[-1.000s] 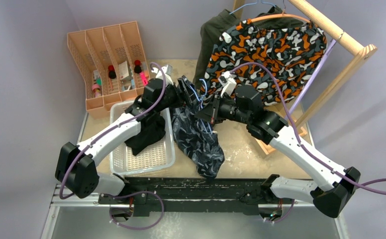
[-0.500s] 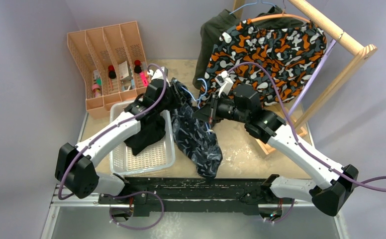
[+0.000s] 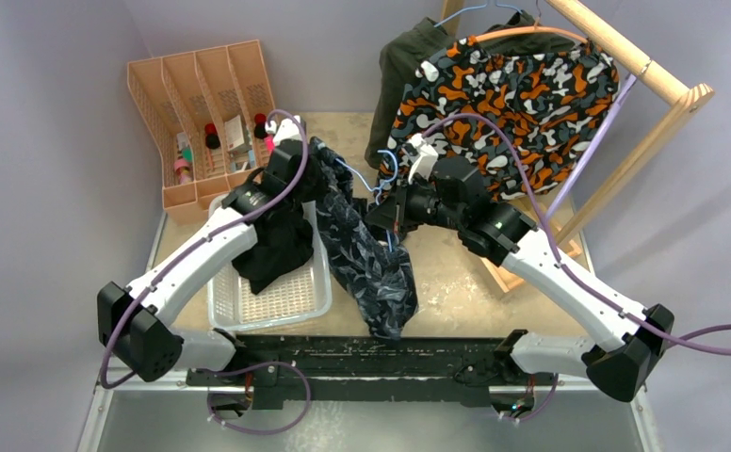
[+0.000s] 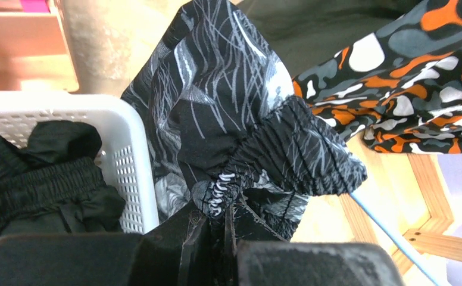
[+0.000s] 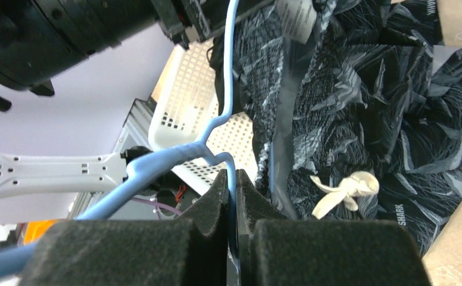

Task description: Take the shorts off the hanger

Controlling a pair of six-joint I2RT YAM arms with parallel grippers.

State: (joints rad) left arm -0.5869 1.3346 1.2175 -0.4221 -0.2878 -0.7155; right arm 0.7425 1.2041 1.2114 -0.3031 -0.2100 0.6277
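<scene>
The dark blue-grey camouflage shorts (image 3: 373, 259) hang between my two arms, partly on a light blue wire hanger (image 5: 157, 168). My left gripper (image 4: 222, 205) is shut on their gathered waistband (image 4: 288, 152), just right of the basket. Shut on the hanger's wire below its hook is my right gripper (image 5: 233, 179), at the shorts' right side (image 3: 387, 213). The orange-black-white camouflage shorts (image 3: 517, 94) hang on a wooden hanger on the rack, with the olive green shorts (image 3: 401, 66) behind them. The plain black shorts (image 3: 272, 252) lie in the basket.
A white plastic basket (image 3: 282, 303) sits at the front left under my left arm. A peach file organiser (image 3: 202, 94) with small items stands at the back left. The wooden clothes rack (image 3: 630, 61) fills the right, its base frame (image 3: 508, 278) on the table.
My left gripper has shut on the camouflage shorts' waistband and drawn it to the left. The right gripper, holding the hanger, has stayed almost still.
</scene>
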